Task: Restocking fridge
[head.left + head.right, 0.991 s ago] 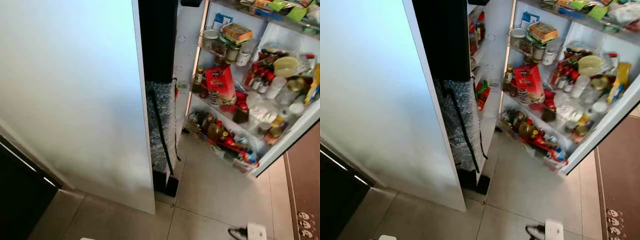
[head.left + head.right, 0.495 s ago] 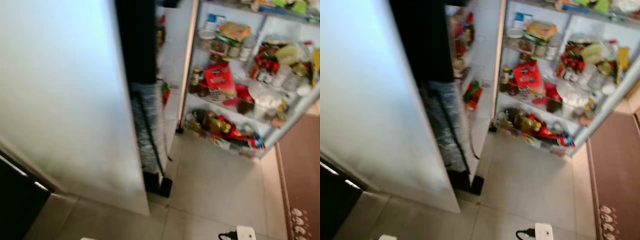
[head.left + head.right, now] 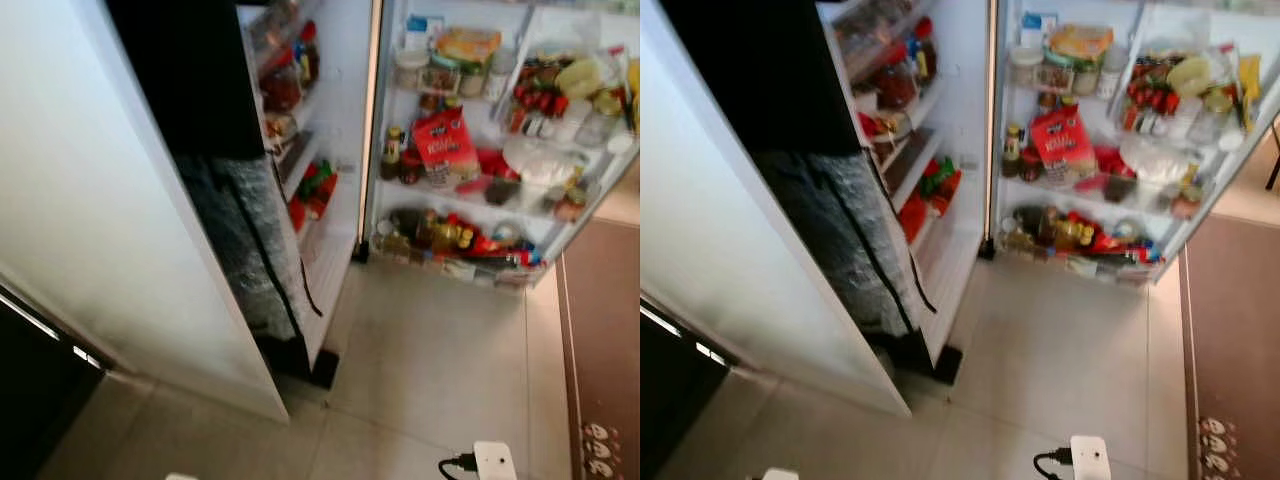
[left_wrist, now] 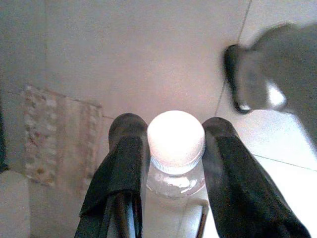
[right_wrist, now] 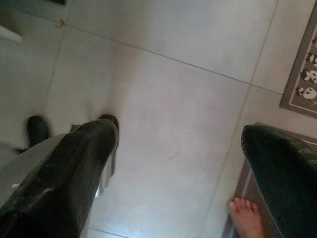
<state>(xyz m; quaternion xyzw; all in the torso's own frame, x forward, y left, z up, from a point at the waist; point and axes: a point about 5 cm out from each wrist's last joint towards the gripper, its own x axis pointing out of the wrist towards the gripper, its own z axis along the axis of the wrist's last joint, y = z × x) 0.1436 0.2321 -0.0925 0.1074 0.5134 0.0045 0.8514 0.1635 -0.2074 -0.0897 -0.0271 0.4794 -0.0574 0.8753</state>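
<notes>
The fridge stands open ahead of me. Its inner shelves (image 3: 300,150) hold jars and red packs. The open door's racks (image 3: 470,170) are crowded with bottles, jars and a red bag (image 3: 445,150). In the left wrist view my left gripper (image 4: 174,126) is shut on a clear plastic bottle (image 4: 176,144) with a white cap, its black fingers (image 4: 124,163) pressing on both sides of the neck above the tiled floor. My right gripper (image 5: 183,134) hangs open over the floor tiles with nothing between its fingers.
A wide white panel (image 3: 100,200) fills the left. A dark and grey speckled shape (image 3: 240,230) stands between it and the shelves. A white part of my right arm is held above the floor, with a brown rug (image 3: 600,340) to the right. A person's bare foot (image 5: 245,215) is close to my right gripper.
The camera has shifted, so the white panel takes up less of the picture and the fridge's inner shelves have come into sight. The fridge door with the racks has swung further open.
</notes>
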